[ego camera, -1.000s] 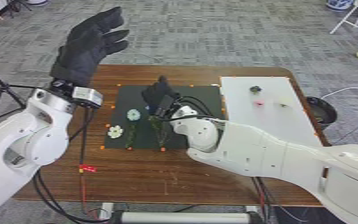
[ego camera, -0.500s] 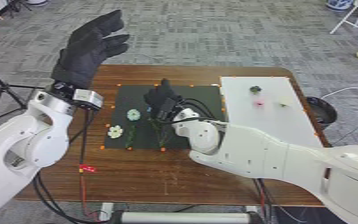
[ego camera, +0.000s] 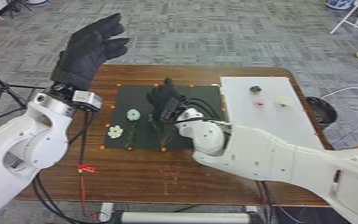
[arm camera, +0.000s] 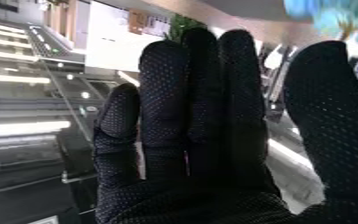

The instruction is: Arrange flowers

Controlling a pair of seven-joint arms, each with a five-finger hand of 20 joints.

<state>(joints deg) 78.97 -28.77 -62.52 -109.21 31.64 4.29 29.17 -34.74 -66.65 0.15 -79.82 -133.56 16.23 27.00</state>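
Note:
Over the black mat [ego camera: 182, 139], my right hand [ego camera: 164, 97] is low at the mat's middle. In the right wrist view the right hand [arm camera: 193, 115] is open, fingers straight, thumb apart, nothing held. My left hand [ego camera: 91, 52] is raised beyond the table's far left corner, fingers straight. A pale blue flower [ego camera: 133, 115] and a white flower [ego camera: 115, 131] lie on the mat's left part. Green stems [ego camera: 130, 137] lie close by; another stem is partly hidden by the right hand. A blurred light-blue flower [arm camera: 340, 15] appears beyond the thumb in the right wrist view.
The white board [ego camera: 269, 117] on the table's right holds a dark green item [ego camera: 255, 89], a small pink flower [ego camera: 260, 103] and a pale bloom [ego camera: 283, 102]. A black round container [ego camera: 321, 111] stands at the table's right edge. Cables run along the table's left side.
My right hand has shifted slightly to the right over the mat, and its forearm moved a little with it. The left hand has lowered slightly. The flowers have stayed put.

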